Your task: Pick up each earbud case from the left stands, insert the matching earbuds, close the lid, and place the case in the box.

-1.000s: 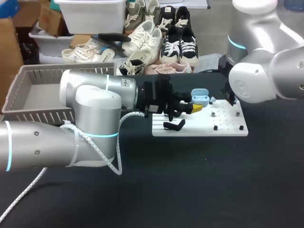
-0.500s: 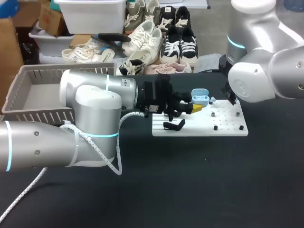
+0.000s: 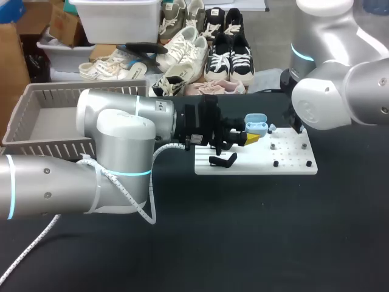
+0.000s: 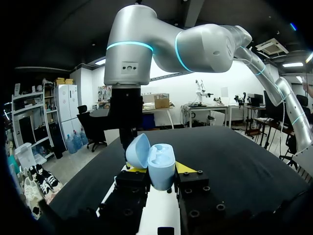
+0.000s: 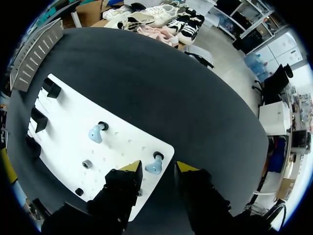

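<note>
My left gripper (image 4: 157, 169) is shut on a light blue earbud case (image 4: 160, 166), held upright above the white board (image 3: 292, 163) with its lid (image 4: 138, 151) swung open. The same case (image 3: 256, 127) shows in the head view at the end of my left arm. My right gripper (image 5: 158, 166) hangs open over the board's (image 5: 117, 132) corner. A blue earbud (image 5: 152, 168) sits on a peg between its fingers, and a gap shows on both sides. A second blue earbud (image 5: 96, 132) sits on another peg further along the board.
Black stands (image 5: 51, 88) line the board's left side, one of them (image 3: 223, 160) just under my left gripper. A grey slatted basket (image 3: 36, 97) stands at the table's back left. Small pegs (image 5: 86, 164) dot the board.
My right arm has shifted very slightly by the board's right end. My left arm and the case have kept still.
</note>
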Robot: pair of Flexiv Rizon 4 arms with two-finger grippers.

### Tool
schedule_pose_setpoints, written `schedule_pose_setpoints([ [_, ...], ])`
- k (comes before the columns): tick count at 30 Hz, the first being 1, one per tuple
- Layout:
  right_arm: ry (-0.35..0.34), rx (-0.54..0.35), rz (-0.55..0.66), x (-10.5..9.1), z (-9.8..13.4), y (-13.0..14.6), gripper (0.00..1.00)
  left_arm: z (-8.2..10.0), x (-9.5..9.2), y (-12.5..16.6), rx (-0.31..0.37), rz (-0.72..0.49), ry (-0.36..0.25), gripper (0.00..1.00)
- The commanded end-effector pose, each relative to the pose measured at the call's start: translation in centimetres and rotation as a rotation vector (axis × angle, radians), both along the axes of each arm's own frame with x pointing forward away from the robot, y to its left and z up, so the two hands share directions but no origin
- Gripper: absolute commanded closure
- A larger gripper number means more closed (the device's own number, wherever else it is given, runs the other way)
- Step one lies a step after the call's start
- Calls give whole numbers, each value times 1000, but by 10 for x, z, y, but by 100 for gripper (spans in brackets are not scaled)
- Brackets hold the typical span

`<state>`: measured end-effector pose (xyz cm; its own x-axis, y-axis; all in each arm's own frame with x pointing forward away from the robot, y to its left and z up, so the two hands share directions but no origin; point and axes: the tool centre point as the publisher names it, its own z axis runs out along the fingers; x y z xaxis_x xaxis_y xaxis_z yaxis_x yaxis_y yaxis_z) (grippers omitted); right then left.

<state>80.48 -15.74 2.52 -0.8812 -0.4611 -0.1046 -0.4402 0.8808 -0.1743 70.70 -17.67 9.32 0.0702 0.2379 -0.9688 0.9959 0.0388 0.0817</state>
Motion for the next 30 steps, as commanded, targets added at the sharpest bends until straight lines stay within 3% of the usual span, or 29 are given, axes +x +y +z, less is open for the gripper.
schedule_pose_setpoints([
  [1, -3, -2, -4, -1, 0, 1, 60, -1, 0, 0, -4, 1, -2, 100],
  [11, 0, 3, -16, -5, -2, 3, 68, -1, 0, 0, -4, 1, -2, 100],
  [30, -1, 7, -36, -7, -2, 3, 72, -1, 0, 0, -4, 1, -2, 100],
])
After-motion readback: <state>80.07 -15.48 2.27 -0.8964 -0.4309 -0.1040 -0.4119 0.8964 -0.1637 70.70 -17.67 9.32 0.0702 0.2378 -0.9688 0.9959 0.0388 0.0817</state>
